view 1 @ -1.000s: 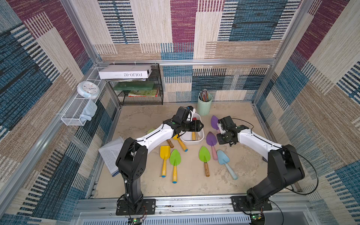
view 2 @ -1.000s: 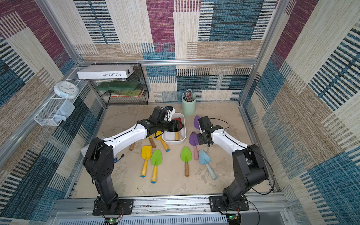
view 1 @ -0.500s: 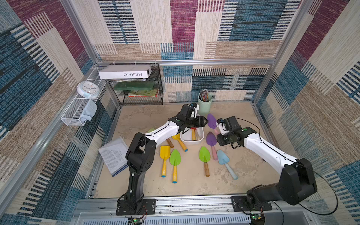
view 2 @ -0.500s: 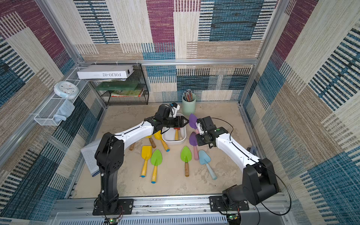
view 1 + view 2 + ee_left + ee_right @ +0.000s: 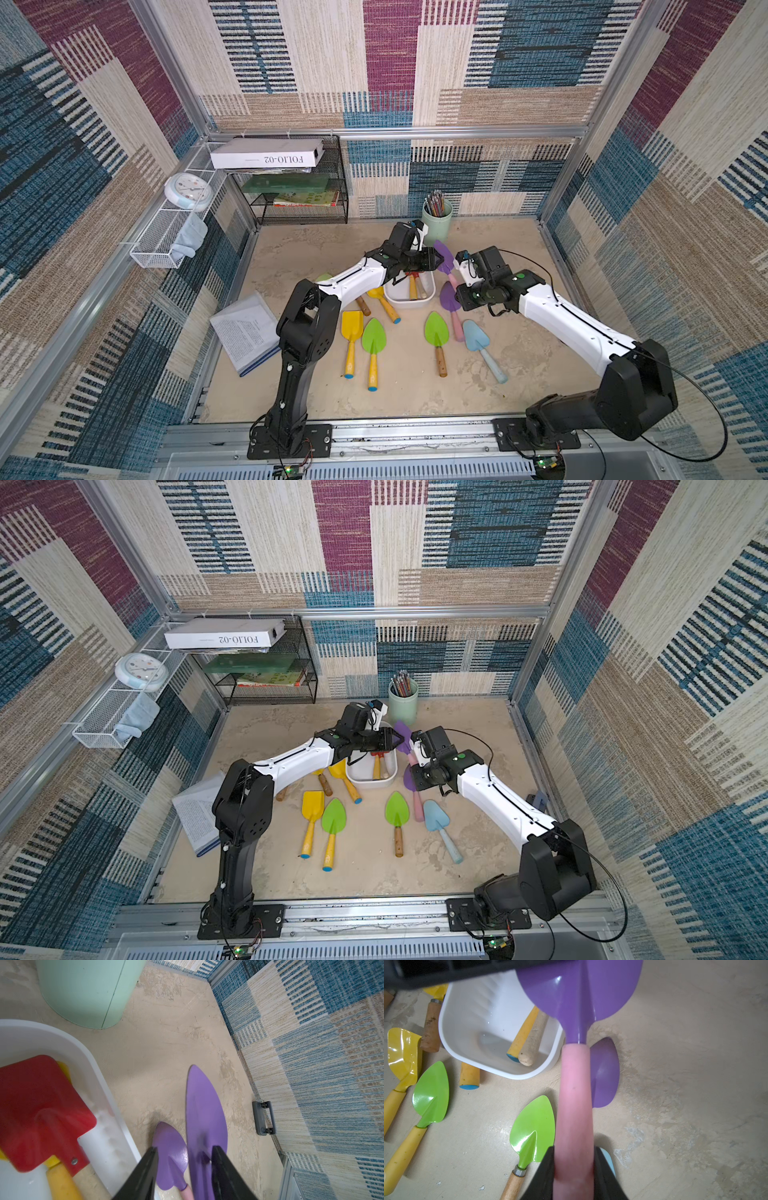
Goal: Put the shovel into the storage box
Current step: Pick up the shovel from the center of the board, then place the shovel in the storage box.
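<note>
My right gripper [image 5: 574, 1151] is shut on the pink handle of a purple shovel [image 5: 579, 991], held off the floor beside the white storage box [image 5: 409, 305]. In both top views its blade [image 5: 444, 255] [image 5: 402, 732] points at my left gripper [image 5: 437, 261]. In the left wrist view the left gripper [image 5: 185, 1151] is open and straddles the blade [image 5: 205, 1109]. The blade lies against one finger, with a gap to the other. The storage box [image 5: 99, 1076] holds a red shovel [image 5: 41, 1105] and a yellow-handled one. Another purple shovel [image 5: 604, 1072] lies on the floor below.
Green shovels [image 5: 374, 336] [image 5: 436, 328], a yellow one [image 5: 352, 326] and a light blue one [image 5: 476, 336] lie in front of the box. A mint pencil cup [image 5: 436, 218] stands behind it. An open book [image 5: 245, 332] lies left. A grey hole punch [image 5: 264, 1118] sits by the right wall.
My left gripper swung from over the box to the purple blade, and its jaws narrowed. My right arm lifted the purple shovel toward the left gripper.
</note>
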